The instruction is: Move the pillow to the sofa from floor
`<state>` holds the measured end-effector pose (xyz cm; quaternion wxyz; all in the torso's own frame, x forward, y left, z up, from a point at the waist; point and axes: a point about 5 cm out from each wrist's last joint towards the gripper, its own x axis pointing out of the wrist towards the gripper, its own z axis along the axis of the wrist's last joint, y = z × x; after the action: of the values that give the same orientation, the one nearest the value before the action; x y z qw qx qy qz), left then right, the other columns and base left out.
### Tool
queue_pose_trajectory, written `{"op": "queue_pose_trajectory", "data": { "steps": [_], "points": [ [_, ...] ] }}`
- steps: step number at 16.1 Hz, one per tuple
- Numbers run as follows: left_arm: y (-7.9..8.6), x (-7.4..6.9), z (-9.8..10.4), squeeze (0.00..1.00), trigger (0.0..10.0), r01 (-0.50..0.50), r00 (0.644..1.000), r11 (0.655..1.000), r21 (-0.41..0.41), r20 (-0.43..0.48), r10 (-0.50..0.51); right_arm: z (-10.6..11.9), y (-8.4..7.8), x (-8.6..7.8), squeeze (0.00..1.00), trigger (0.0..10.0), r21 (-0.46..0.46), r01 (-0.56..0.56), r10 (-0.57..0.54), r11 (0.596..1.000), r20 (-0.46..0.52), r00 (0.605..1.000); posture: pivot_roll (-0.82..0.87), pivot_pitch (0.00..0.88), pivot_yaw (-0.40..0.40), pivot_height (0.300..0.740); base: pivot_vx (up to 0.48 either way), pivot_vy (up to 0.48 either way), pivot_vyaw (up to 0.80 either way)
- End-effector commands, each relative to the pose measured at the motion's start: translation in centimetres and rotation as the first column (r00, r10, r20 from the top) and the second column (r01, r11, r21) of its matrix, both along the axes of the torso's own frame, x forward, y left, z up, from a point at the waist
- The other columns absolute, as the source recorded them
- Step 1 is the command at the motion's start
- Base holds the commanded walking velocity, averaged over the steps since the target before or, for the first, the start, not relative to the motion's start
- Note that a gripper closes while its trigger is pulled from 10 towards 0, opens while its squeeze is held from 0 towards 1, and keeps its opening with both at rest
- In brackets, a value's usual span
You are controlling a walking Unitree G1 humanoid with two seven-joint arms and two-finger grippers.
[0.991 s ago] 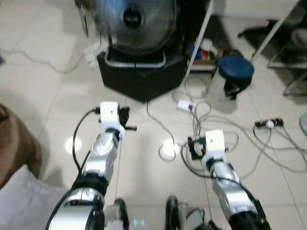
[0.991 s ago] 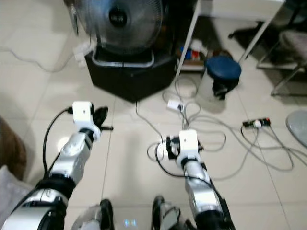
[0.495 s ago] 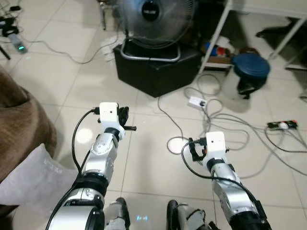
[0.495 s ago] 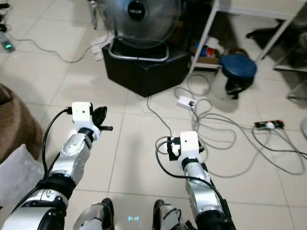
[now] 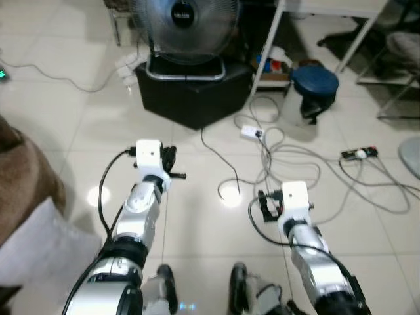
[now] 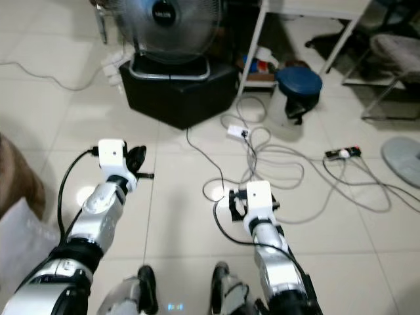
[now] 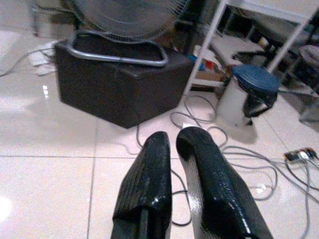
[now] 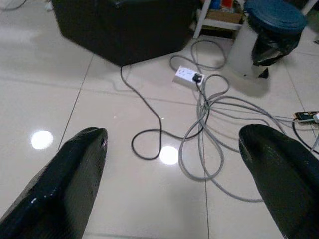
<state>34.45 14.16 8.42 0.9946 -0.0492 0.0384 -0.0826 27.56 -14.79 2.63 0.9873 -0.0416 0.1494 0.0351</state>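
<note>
Soft grey pillow [image 5: 39, 246] low on glossy tiled floor [image 5: 79, 125], beside brown fuzzy sofa [image 5: 23, 177]. Left gripper [image 7: 174, 149] fingers together; right gripper [image 8: 174, 149] fingers wide apart over tangled cables [image 8: 204, 119].

The glossy tiled floor [image 5: 79, 125] is carrying a black box [image 5: 193, 98] at the far middle, a blue-lidded bin [image 5: 314, 88] to its right, tangled grey cables [image 5: 289, 164] sprawling right, and a grey pillow [image 5: 46, 246] lying near left.
</note>
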Motion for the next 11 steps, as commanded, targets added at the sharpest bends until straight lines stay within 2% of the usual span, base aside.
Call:
{"op": "queue_pose_trajectory", "data": {
  "steps": [1,7,9,11],
  "points": [
    [0.16,-0.31,-0.49,0.00,10.0,-0.012,1.000,1.000,0.004,-0.014,0.012,0.28,-0.17,0.16,0.00,10.0,-0.014,0.000,0.000,1.000,0.003,1.000,-0.17,0.195,-0.048,0.740,-0.247,0.000,0.00],
    [0.12,-0.30,-0.50,0.00,10.0,-0.011,1.000,1.000,0.011,-0.013,0.011,0.26,-0.15,0.10,0.00,10.0,-0.013,-0.001,0.001,1.000,0.001,1.000,-0.17,0.196,-0.048,0.740,-0.243,0.000,0.00],
    [0.13,-0.29,-0.46,0.00,10.0,-0.012,1.000,1.000,0.012,-0.011,0.012,0.29,-0.13,0.15,0.00,10.0,-0.013,-0.002,0.002,1.000,0.001,1.000,-0.17,0.196,-0.048,0.740,0.000,0.000,0.00],
    [0.14,-0.27,-0.44,0.00,10.0,-0.013,1.000,1.000,0.012,-0.010,0.013,0.31,-0.11,0.17,0.00,10.0,-0.013,-0.002,0.002,1.000,0.001,1.000,-0.17,0.197,-0.049,0.740,-0.244,0.000,0.00]
  ]
}}
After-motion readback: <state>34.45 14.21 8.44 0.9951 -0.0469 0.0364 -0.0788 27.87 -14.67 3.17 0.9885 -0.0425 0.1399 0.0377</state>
